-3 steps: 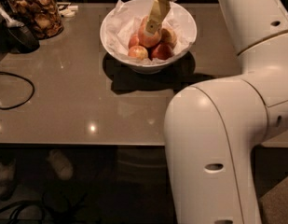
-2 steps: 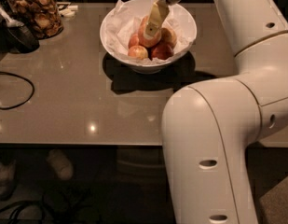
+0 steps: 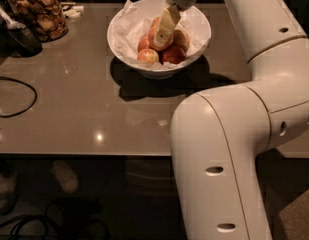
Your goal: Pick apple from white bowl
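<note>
The white bowl (image 3: pixel 201 31), wide and lined with crumpled white paper, stands on the table at the back centre. It holds a pile of apples. The largest, golden-orange apple (image 3: pixel 154 30) sits on top of the pile. Smaller apples lie around it, among them a yellow-red one (image 3: pixel 148 57) and a deep-red one (image 3: pixel 172 54). My gripper (image 3: pixel 163 35) reaches down into the bowl from behind and is still moving down, open, over the large apple, covering its right side.
A glass jar of brown snacks (image 3: pixel 39 14) stands at the back left beside a dark object (image 3: pixel 19 36). A black cable (image 3: pixel 14 96) loops across the table's left side. My white arm (image 3: pixel 229 134) fills the right foreground, over the table's front edge.
The gripper has moved down, open, over the large apple. The arm's elbow has shifted slightly to the left. The apples have not visibly moved.
</note>
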{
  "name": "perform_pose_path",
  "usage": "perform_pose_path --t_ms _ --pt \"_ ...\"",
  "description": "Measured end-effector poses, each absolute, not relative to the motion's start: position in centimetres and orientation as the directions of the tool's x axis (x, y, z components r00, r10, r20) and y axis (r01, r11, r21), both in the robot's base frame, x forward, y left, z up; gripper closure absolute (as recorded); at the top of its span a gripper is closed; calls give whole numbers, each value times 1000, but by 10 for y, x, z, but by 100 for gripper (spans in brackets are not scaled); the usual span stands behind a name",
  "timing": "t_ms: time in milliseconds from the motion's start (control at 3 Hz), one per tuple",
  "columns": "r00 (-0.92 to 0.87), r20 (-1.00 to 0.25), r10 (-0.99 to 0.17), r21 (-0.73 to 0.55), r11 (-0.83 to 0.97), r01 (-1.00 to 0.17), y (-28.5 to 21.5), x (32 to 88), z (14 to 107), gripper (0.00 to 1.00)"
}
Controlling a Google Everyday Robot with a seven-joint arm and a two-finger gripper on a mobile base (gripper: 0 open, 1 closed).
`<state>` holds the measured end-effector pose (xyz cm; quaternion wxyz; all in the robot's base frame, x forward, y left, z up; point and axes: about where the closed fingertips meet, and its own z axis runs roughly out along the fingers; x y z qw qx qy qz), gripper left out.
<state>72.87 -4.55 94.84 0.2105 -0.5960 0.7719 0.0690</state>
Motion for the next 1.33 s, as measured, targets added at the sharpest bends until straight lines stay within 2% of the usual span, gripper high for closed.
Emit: perform_pose_path --t_ms 1333 --pt "-242 -406 -881 -55 288 -956 -36 725 921 28"
